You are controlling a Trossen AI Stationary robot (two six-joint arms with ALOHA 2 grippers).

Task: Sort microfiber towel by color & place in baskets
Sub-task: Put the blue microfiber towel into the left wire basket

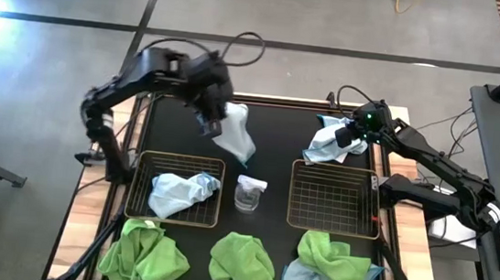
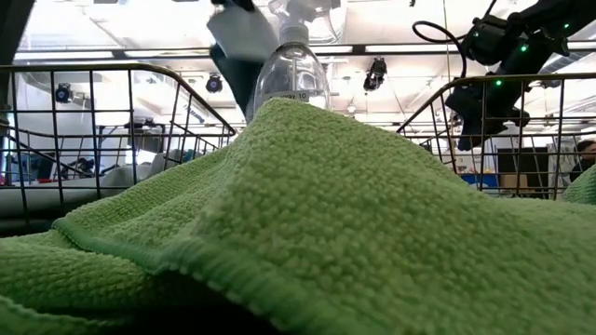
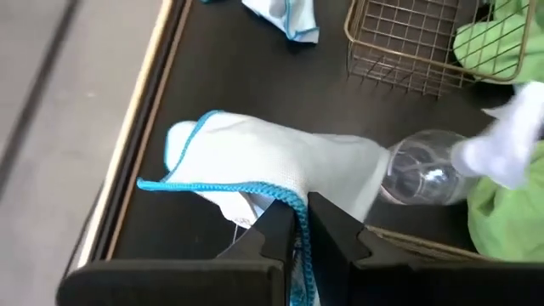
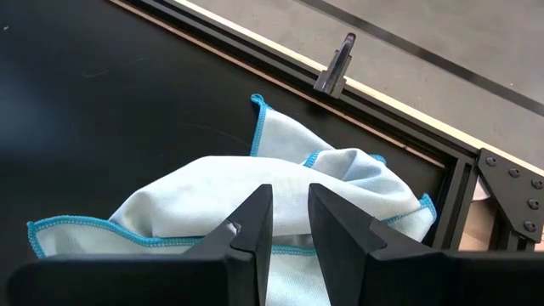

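Item, sorting under way: my left gripper (image 3: pixel 302 223) pinches a pale blue towel (image 1: pixel 235 131) aloft behind the left basket (image 1: pixel 144 159), next lowering it there; my right gripper (image 4: pixel 289 223) hovers above another blue towel (image 4: pixel 280 183).

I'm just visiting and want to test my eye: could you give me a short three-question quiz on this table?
1. True or false: the left basket already holds a pale blue towel.
2. How many lime green towels lie loose along the near edge: A) one, B) three, C) five?
3. What does the left gripper hold with its jaws?

Key: 1 true. 2 B. 3 A pale blue towel, lifted off the table.
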